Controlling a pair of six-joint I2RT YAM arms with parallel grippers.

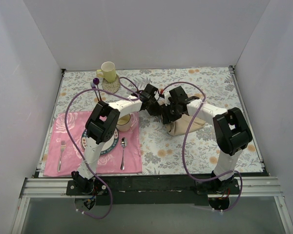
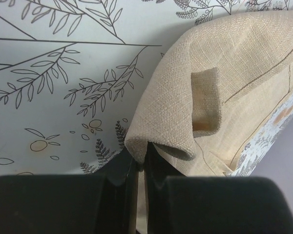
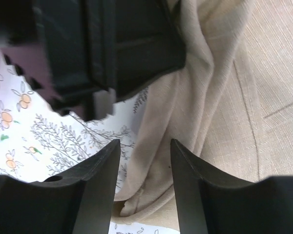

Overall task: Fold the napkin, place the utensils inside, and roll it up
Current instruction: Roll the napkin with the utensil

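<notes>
The beige napkin (image 1: pixel 183 127) lies bunched on the floral tablecloth, right of centre. My left gripper (image 2: pixel 140 160) is shut on a folded corner of the napkin (image 2: pixel 234 63), which is lifted slightly; in the top view this gripper (image 1: pixel 159 103) reaches across from the left. My right gripper (image 3: pixel 145 146) stands open just above a fold of the napkin (image 3: pixel 263 97), gripping nothing; from above it (image 1: pixel 169 115) sits close beside the left one. A spoon (image 1: pixel 123 148) and a fork (image 1: pixel 62 152) lie on the pink placemat (image 1: pixel 132 161), away from both grippers.
A plate (image 1: pixel 112 146) with a cup (image 1: pixel 125 122) sits on the placemat under the left arm. A yellow mug (image 1: pixel 108 71) and purple-tipped sticks (image 1: pixel 95 82) stand at the back left. White walls close in three sides.
</notes>
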